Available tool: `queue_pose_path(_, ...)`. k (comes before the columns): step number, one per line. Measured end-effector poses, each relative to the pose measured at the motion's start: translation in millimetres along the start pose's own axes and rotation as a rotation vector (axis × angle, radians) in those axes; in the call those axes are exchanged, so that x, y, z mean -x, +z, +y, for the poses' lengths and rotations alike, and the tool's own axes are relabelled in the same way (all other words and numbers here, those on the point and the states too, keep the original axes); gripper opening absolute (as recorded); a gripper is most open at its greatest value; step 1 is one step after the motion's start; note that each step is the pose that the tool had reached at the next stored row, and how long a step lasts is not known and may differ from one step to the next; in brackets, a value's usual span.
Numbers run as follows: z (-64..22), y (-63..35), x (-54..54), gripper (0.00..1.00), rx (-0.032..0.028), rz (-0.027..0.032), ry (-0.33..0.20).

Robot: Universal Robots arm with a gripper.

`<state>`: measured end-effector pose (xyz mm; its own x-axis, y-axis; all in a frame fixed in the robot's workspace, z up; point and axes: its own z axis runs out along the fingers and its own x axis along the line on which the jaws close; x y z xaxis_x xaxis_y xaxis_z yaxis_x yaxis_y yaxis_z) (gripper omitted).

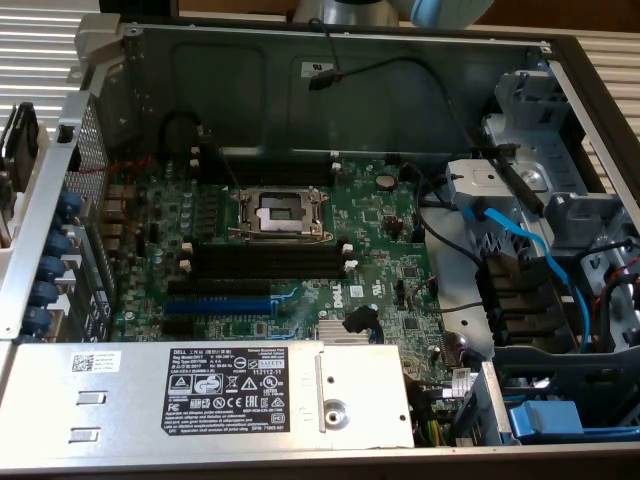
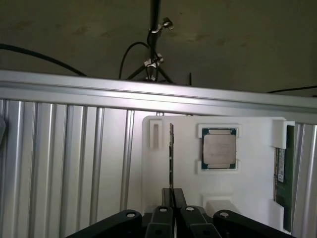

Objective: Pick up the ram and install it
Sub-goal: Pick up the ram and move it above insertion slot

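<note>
In the exterior view, the open computer case (image 1: 400,60) shows its motherboard (image 1: 380,230), with long black slots (image 1: 270,262) empty beside the CPU socket (image 1: 280,212), and part of the arm (image 1: 440,10) shows above the case's far wall. In the wrist view, the gripper (image 2: 172,194) is clenched on the ram (image 2: 171,153), which stands edge-on straight ahead of the fingertips. Beyond it lies a white tray (image 2: 252,188) holding a processor (image 2: 219,148) just beside the ram and another green module (image 2: 280,168) farther off at the tray's edge.
</note>
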<state>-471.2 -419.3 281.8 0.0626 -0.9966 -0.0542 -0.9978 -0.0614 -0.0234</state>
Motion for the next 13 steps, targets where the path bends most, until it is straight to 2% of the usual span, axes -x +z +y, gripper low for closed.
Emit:
queue_pose_path(5,-0.1,-10.9,0.6,0.12,-0.0001,-0.0001,0.0)
queue_pose_path(12,-0.7,-42.6,2.3,0.12,0.0,-0.0001,0.0)
queue_pose_path(13,-0.9,-51.5,2.8,0.12,-0.0001,-0.0002,0.0)
